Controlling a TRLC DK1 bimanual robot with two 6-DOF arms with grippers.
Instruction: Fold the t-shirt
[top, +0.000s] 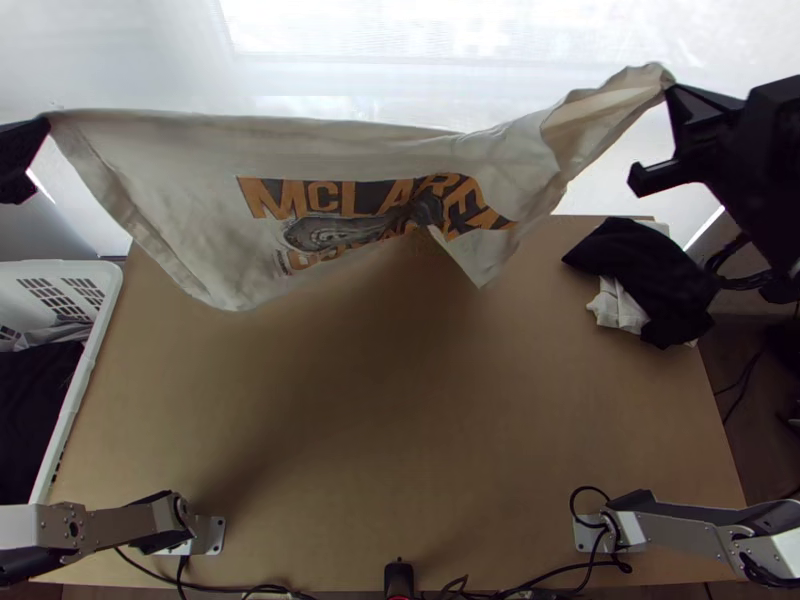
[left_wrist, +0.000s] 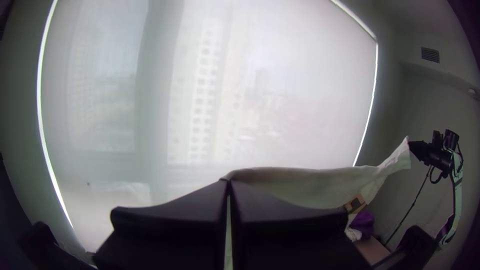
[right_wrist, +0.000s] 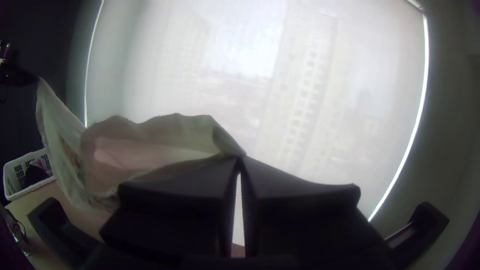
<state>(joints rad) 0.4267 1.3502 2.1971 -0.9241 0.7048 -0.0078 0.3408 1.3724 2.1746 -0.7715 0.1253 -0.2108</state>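
Basket (top: 100, 330) by table (top: 350, 450), cloths (top: 650, 280) opposite.

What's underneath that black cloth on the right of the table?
Pale cloth pokes out from under the black cloth. How far it runs beneath, and whether anything else lies there, is covered.

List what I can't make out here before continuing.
- T-shirt: lower print, top view, lost in folds.
- Fabric pinched by right gripper: right wrist view, covered by fingers.
- White basket: cut off by top view's left edge.
- Light cloth: top view, partly under black cloth.
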